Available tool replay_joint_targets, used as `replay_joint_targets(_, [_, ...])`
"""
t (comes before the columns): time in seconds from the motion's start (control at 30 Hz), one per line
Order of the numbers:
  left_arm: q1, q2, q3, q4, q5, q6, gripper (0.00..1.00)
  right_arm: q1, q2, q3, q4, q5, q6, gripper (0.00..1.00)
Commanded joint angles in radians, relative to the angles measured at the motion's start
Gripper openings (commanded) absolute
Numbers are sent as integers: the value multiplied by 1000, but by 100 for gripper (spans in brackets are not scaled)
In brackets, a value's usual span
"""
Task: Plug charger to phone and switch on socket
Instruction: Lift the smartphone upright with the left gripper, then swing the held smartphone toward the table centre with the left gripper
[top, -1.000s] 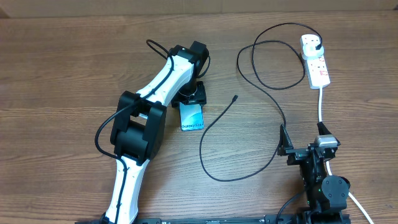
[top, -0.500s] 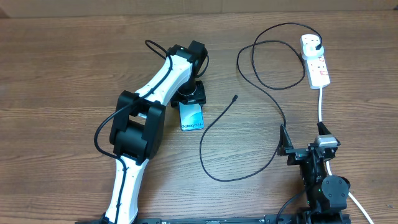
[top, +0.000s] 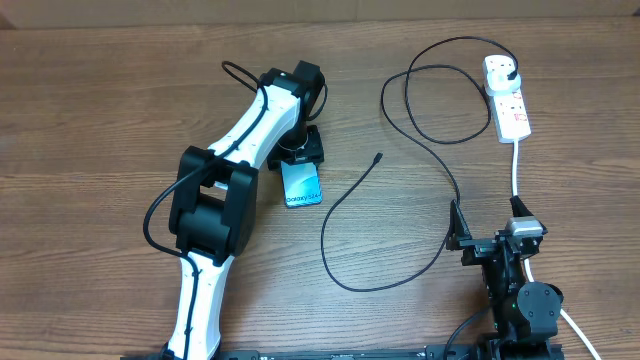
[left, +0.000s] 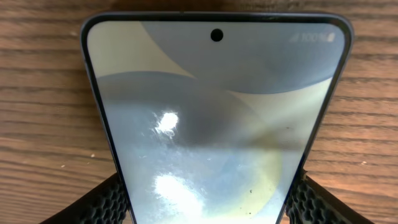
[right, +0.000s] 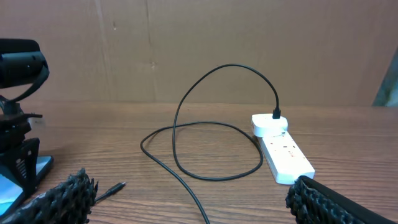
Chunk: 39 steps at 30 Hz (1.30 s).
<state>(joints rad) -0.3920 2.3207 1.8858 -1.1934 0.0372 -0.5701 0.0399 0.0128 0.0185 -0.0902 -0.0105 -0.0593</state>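
Note:
The phone (top: 303, 185), with its blue screen, is held tilted, its far end raised off the wooden table. My left gripper (top: 299, 150) is shut on its far end. In the left wrist view the phone (left: 211, 112) fills the frame, and the gripper (left: 208, 202) has a finger pressed on each long edge. The charger cable (top: 440, 165) loops across the table. Its connector tip (top: 378, 157) lies free to the right of the phone. Its plug (top: 513, 70) sits in the white socket strip (top: 510, 105) at the far right. My right gripper (top: 485, 238) is open and empty near the front right, and it also shows in the right wrist view (right: 199, 205).
The strip's thick white cord (top: 516, 170) runs from the strip toward my right arm. The right wrist view shows the socket strip (right: 283, 152), the cable arc (right: 231, 66), the connector tip (right: 115, 186) and a cardboard wall (right: 186, 37) behind the table.
My left gripper has moved a little to the left, taking the phone with it. The right arm, cable and socket strip have not moved.

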Motion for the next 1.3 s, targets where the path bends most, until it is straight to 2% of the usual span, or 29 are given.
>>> replay_joint_targets(0.0, [11,-55,-2,-6,19,-13,64,4,-10,-10,6,10,3,100])
replay_joint_targets(0.37, [66,-55,-2,-6,282,-12,64,4,-10,-10,6,10,3,100])
replay_joint_targets(0.47, [97,-55,-2,-6,412,7,63,4,-10,-10,6,10,3,100])
replay_joint_targets(1.07, [217,-55,-2,-3,922,73,62,4,-10,-10,6,10,3,100])
replay_joint_targets(1.27, [249,-55,-2,2,1169,107,63,4,-10,-10,6,10,3,100])
